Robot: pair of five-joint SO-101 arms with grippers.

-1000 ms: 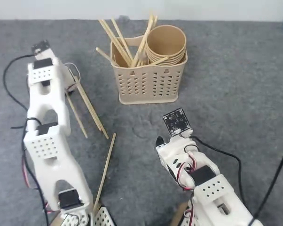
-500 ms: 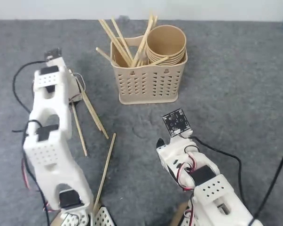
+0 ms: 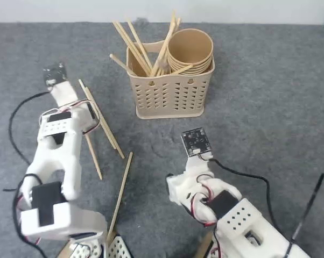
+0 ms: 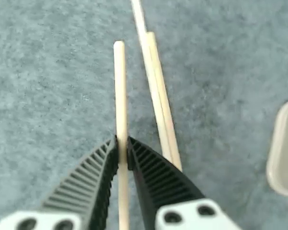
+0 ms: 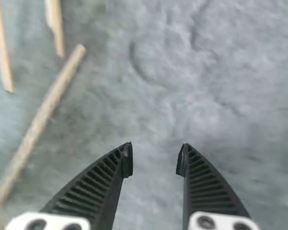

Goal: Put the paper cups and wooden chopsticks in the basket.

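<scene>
- The left arm [image 3: 57, 145] fills the left side of the high view, bent over the grey mat [image 3: 269, 97].
- The left gripper [image 4: 121, 141] is clamped tight on a single wooden chopstick [image 4: 119, 96]. Its two ribbed fingers press the stick from either side, with no gap showing between them.
- In the high view, this held chopstick [image 3: 93, 157] shows just right of the left arm, left of centre. It slants down towards the lower middle of the frame.
- A pair of chopsticks [image 3: 111, 137] lies on the mat just beside the held one. The two sticks touch along their length and run from upper left down towards the centre. In the left wrist view the pair [image 4: 156, 96] sits close to the held stick but apart from it.
- A lone chopstick [image 3: 120, 193] lies on the mat in the lower middle of the high view, between the two arms. It also shows in the right wrist view [image 5: 38, 124].
- The beige basket [image 3: 173, 97] stands at upper centre. Several chopsticks [image 3: 138, 48] lean in its left half, and nested paper cups [image 3: 190, 51] stand in its right half.
- The right arm [image 3: 216, 199] sits at lower right of the high view.
- The right gripper [image 5: 153, 160] hangs over bare mat with its fingers spread apart and nothing between them.
</scene>
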